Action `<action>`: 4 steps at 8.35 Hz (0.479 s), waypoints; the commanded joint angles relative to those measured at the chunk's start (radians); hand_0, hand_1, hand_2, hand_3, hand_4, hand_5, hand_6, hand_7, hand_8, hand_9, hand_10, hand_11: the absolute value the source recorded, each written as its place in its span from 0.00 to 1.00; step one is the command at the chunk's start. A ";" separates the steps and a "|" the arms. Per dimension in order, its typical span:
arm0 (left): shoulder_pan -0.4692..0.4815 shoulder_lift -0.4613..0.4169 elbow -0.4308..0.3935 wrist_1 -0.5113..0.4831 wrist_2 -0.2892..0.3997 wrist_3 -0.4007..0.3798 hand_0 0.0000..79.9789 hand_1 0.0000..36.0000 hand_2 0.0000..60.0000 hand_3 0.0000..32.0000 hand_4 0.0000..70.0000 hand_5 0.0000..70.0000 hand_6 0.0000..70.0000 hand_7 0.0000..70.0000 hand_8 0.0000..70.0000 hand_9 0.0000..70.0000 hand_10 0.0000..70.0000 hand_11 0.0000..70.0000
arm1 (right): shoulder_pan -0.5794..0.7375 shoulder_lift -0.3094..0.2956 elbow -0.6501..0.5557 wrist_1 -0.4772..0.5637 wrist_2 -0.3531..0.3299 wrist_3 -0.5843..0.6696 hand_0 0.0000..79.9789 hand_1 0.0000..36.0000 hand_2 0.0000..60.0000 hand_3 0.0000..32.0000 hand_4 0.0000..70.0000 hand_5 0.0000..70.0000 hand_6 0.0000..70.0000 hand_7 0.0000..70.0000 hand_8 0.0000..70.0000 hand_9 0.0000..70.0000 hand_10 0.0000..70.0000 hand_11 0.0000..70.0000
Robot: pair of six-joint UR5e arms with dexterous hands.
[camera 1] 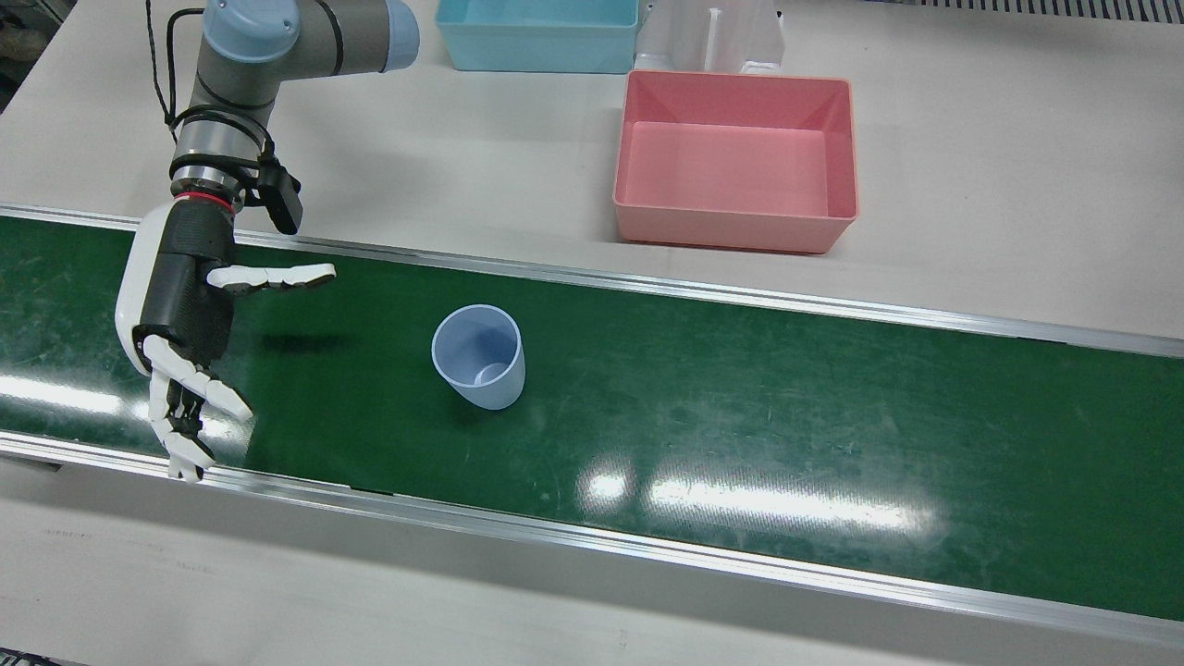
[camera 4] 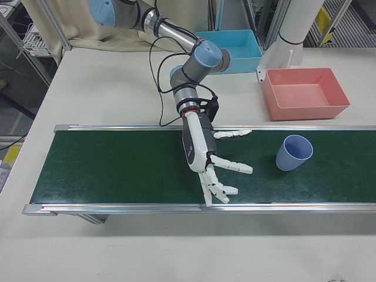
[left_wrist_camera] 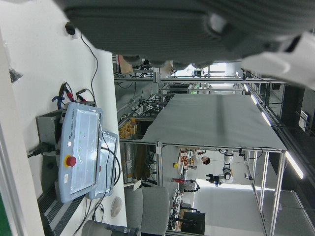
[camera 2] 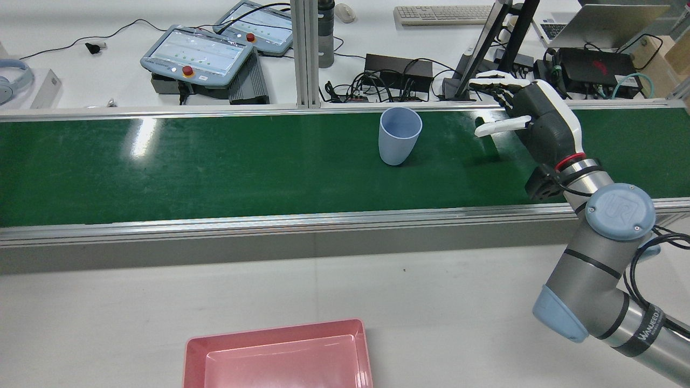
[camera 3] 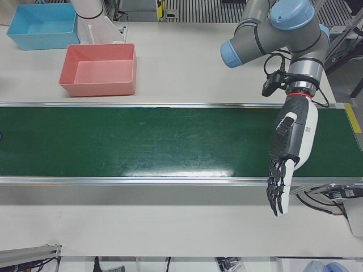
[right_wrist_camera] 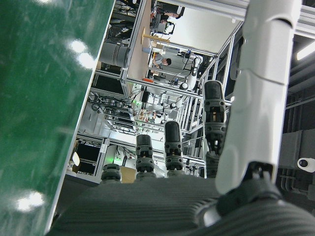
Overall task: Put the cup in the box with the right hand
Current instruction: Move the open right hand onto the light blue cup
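Note:
A light blue cup (camera 1: pixel 478 356) stands upright and empty on the green belt (camera 1: pixel 740 407). It also shows in the rear view (camera 2: pixel 399 134) and the right-front view (camera 4: pixel 294 153). The pink box (camera 1: pixel 735 157) sits empty on the white table behind the belt, apart from the cup. My right hand (camera 1: pixel 180 314) is open with its fingers spread. It hovers over the belt well to the side of the cup and holds nothing (camera 2: pixel 542 121) (camera 4: pixel 202 153). My left hand (camera 3: pixel 290 147) is open and empty, and is held nearly level over the belt's far end.
A blue box (camera 1: pixel 536 32) stands beside a white pedestal (camera 1: pixel 712 37) behind the pink box. The belt has raised metal rails (camera 1: pixel 647 277) along both sides. Control pendants (camera 2: pixel 197 54), cables and monitors lie on the desk beyond the belt.

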 commanded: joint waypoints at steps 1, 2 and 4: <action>-0.001 -0.001 0.000 0.000 0.000 0.000 0.00 0.00 0.00 0.00 0.00 0.00 0.00 0.00 0.00 0.00 0.00 0.00 | -0.008 0.002 0.000 -0.009 0.000 0.000 0.77 0.41 0.00 0.00 0.55 0.09 0.15 0.58 0.17 0.34 0.04 0.09; -0.001 0.000 0.000 0.000 0.000 0.000 0.00 0.00 0.00 0.00 0.00 0.00 0.00 0.00 0.00 0.00 0.00 0.00 | -0.012 0.002 0.000 -0.009 0.000 0.000 0.78 0.40 0.01 0.00 0.56 0.09 0.15 0.58 0.16 0.33 0.05 0.09; -0.001 0.000 0.000 0.000 0.000 0.000 0.00 0.00 0.00 0.00 0.00 0.00 0.00 0.00 0.00 0.00 0.00 0.00 | -0.026 0.025 -0.015 -0.009 0.000 0.000 0.79 0.39 0.00 0.00 0.54 0.09 0.15 0.57 0.16 0.32 0.05 0.09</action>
